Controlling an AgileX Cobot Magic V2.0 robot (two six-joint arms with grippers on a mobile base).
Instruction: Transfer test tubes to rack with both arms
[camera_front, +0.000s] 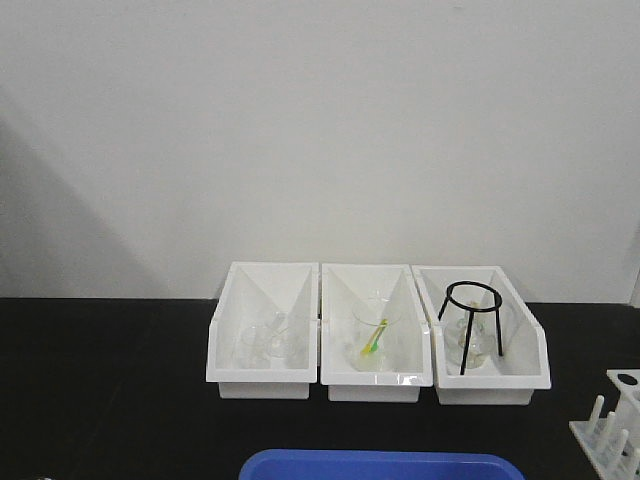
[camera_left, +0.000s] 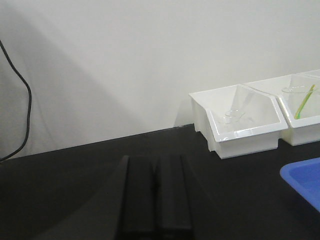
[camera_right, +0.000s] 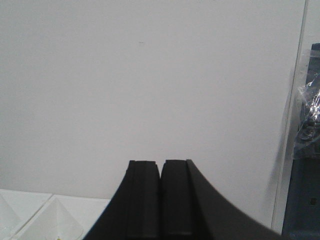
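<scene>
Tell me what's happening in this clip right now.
Nothing is being handled yet. The left tool and right tool are both shut and empty, held clear of the items. Three white bins sit in a row at the wall with glassware in them; the right-hand one also holds a black tripod. The rack stands at the table's right edge, a blue tray in front.

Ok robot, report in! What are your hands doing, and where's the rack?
Left gripper shut, empty. Right gripper shut, empty. Rack at table's right edge, partly out of view. No test tubes seen.
</scene>
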